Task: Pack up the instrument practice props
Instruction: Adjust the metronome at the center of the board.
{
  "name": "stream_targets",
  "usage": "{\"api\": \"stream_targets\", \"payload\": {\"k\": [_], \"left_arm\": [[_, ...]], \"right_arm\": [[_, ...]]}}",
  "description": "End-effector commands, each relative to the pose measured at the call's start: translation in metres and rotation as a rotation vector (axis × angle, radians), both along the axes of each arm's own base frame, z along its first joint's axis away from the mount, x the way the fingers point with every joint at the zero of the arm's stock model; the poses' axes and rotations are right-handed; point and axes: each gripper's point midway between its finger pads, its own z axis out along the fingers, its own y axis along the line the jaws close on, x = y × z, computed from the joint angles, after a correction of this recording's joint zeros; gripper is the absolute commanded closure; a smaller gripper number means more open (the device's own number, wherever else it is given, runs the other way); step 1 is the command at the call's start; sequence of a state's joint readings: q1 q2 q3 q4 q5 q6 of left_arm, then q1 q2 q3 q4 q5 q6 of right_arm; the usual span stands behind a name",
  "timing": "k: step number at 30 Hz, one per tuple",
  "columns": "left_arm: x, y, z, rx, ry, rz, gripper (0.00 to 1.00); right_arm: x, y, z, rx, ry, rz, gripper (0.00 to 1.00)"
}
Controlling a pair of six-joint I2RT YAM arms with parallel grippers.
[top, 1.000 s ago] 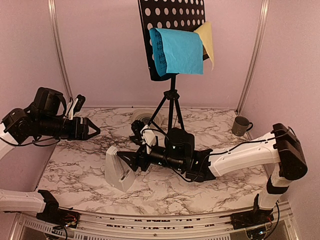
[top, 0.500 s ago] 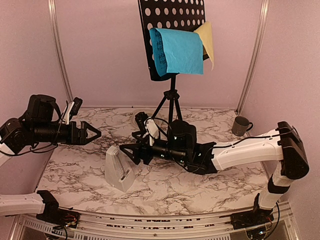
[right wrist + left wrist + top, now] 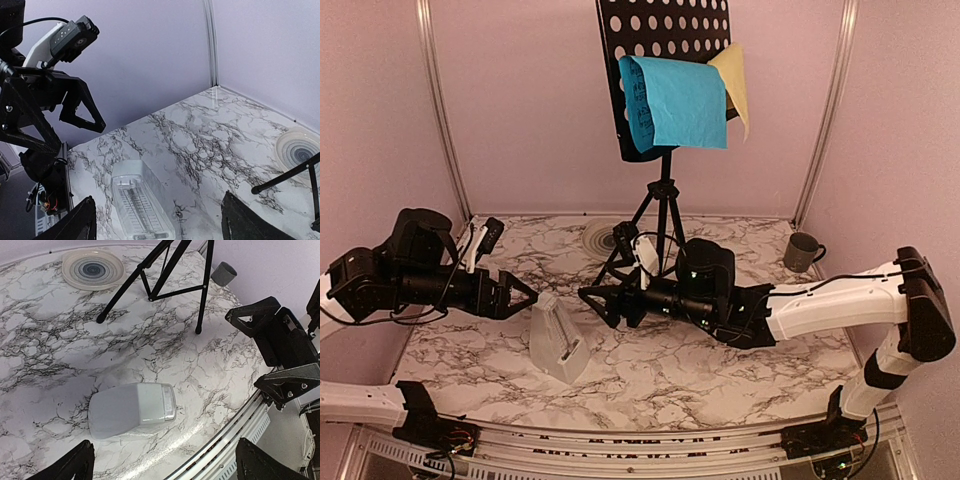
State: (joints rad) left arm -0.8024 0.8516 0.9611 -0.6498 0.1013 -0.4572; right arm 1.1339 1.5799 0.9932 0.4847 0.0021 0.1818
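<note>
Progress looks slight: the metronome (image 3: 558,345) sits loose on the table (image 3: 720,370) at 7 o'clock, between your left gripper (image 3: 525,295) and right gripper (image 3: 590,300), both spread wide and empty; the stand (image 3: 660,25) at 12 o'clock carries a blue page (image 3: 680,100) and a yellow page (image 3: 735,75), unpacked

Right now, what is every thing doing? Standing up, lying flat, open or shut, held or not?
Music stand: standing, legs spread open.
Blue page: hanging curled on the stand.
Yellow page: hanging behind the blue page, curled.
Metronome: on the table, not held; upright.
Mug: standing upright.
Plate: lying flat, nothing on it.
Left fingers: open, holding nothing.
Right fingers: open, holding nothing.
</note>
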Motion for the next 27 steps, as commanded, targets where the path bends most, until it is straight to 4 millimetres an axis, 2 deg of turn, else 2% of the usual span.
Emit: {"api": "stream_targets", "payload": {"k": [1,10,12,19,27], "left_arm": [[0.002,0.006,-0.009,0.016,-0.009,0.059,0.01],[-0.004,0.017,-0.004,-0.042,-0.012,0.105,0.01],[-0.005,0.020,-0.010,-0.036,-0.009,0.114,0.01],[0.001,0.026,-0.011,-0.028,-0.035,0.152,0.01],[0.008,0.037,-0.006,-0.051,-0.106,0.215,0.01]], "right_arm": [[-0.001,-0.006,-0.022,-0.062,0.013,0.002,0.18],[-0.015,-0.014,-0.075,-0.180,0.048,0.025,0.17],[-0.020,-0.016,-0.085,-0.203,0.055,0.023,0.18],[-0.038,-0.024,-0.115,-0.255,0.095,0.020,0.34],[-0.043,-0.024,-0.149,-0.303,0.160,0.018,0.53]]}}
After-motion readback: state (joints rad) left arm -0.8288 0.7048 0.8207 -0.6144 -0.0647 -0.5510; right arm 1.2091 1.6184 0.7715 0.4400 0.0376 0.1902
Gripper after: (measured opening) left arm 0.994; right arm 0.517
